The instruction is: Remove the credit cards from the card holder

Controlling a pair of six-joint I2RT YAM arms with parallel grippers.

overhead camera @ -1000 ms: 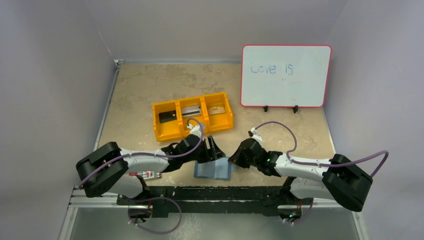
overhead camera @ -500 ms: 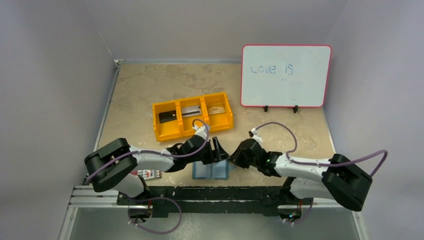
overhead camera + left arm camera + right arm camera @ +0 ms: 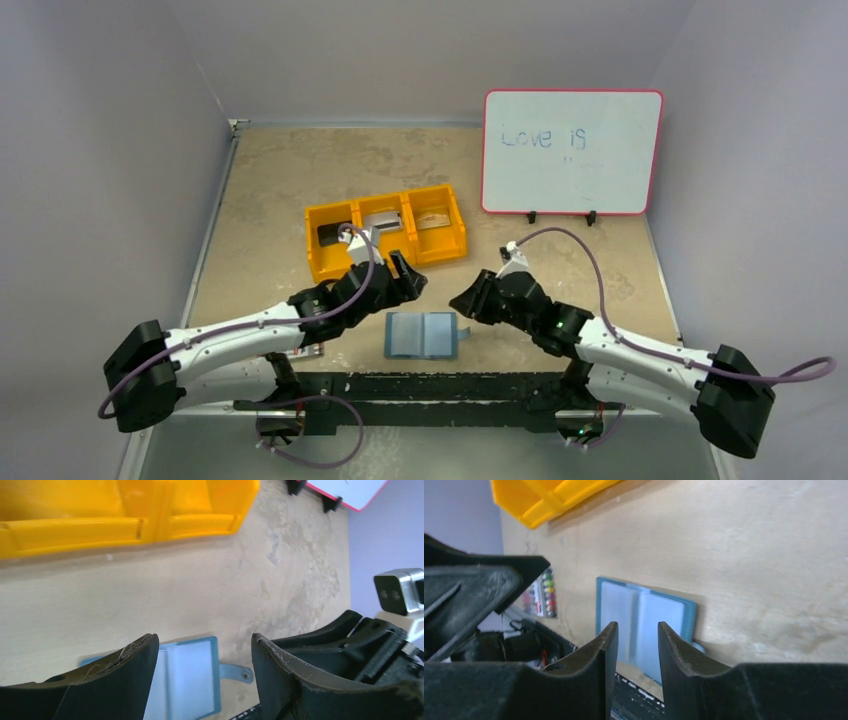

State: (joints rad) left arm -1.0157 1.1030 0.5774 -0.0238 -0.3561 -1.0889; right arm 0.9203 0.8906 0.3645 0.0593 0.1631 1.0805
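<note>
Where walls point(image 3: 100, 150) enclose it, the table point(image 3: 270, 180) (beige) bears the card holder point(image 3: 423, 335).

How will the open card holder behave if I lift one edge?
Probably floppy: the card holder lies open flat with a centre fold, so it may hinge. It looks thin, so likely light and apt to slide on the smooth table.

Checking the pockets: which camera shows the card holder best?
Top external: the card holder lies open and whole, nothing covering it. Left wrist shows only part of it and the snap tab; right wrist shows it partly behind the fingers.
</note>
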